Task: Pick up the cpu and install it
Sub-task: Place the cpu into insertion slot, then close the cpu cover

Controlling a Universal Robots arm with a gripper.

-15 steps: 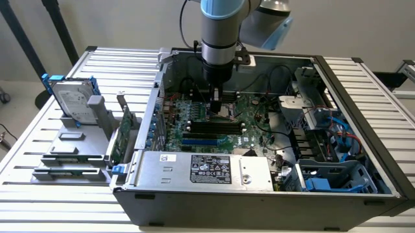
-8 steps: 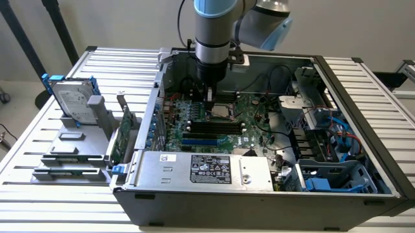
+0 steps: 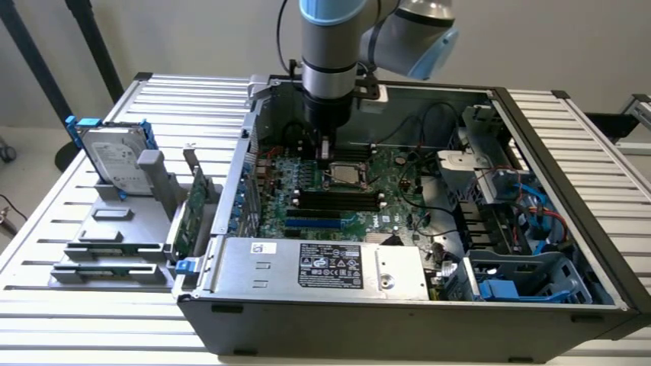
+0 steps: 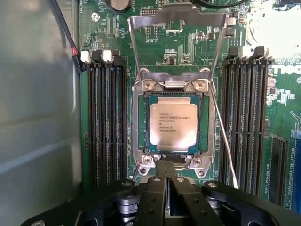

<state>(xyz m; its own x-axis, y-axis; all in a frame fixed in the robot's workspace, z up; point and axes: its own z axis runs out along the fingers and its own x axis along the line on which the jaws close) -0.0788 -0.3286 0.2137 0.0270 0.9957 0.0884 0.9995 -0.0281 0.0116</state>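
A pale wall backs a slatted metal counter (image 3: 569, 137), and most of it is taken up by an open computer case (image 3: 407, 313) lying on its side. The arm (image 3: 331, 46) comes straight down into the case over the motherboard (image 3: 397, 191). On the exterior view's left, well apart from the work, a hard drive (image 3: 110, 162) with blue rails stands in a grey holder, with a long green card (image 3: 194, 210) upright just beside the case wall.

On the board, the socket (image 4: 139, 127) sits between two banks of dark memory slots (image 4: 106, 122). Its load plate (image 4: 176, 16) is swung up and open, and the thin wire lever (image 4: 225, 141) slants across one side, unlatched. The cpu (image 4: 173, 123) lies inside the socket, silver top up, looking flat and square to the frame.

The claw (image 4: 165, 165) hangs at the socket's edge with its fingers brought together. The chip is not between them, and whether they pinch the small tab there I cannot tell.

By my reading the chip is placed but not locked in. To do this stage well, the chip should lie level with an even gap on all four sides. Nothing should press or slide it sideways, since the contacts beneath bend easily, and the claw should stay clear of the loose lever.
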